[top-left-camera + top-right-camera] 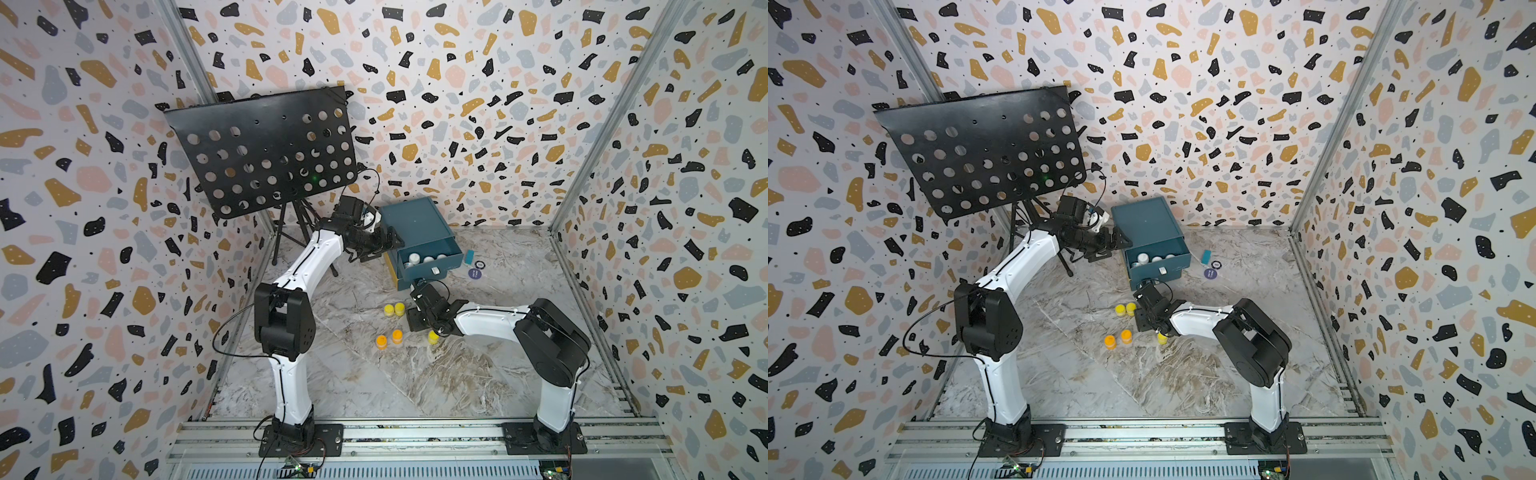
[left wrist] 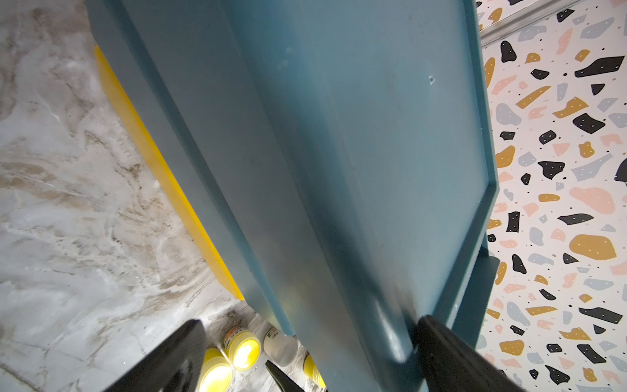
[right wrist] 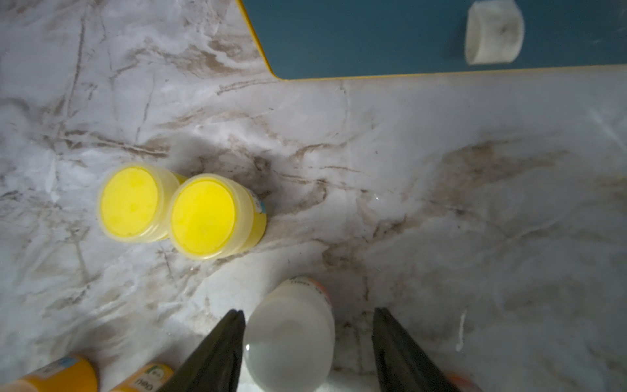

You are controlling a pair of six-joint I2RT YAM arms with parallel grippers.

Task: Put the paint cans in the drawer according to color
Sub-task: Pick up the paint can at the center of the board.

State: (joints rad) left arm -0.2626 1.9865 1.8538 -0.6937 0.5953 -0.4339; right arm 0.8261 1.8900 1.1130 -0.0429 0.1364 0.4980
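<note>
Veined marble-look table (image 1: 415, 374) carries a perforated black music stand (image 1: 266, 153) and a smooth teal drawer unit (image 1: 415, 226), with white cans (image 1: 428, 260) inside its open drawer (image 1: 415, 273). Left claw (image 1: 392, 244) gapes across the unit's corner, perhaps touching. Right claw (image 3: 308, 311), unclosed, straddles a white paint can (image 3: 288, 339) beside two yellow cans (image 3: 203, 217).

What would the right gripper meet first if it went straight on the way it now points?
Most likely the small white round paint can, standing between the open jaws of the right gripper; beneath it lies the marble tabletop.
</note>
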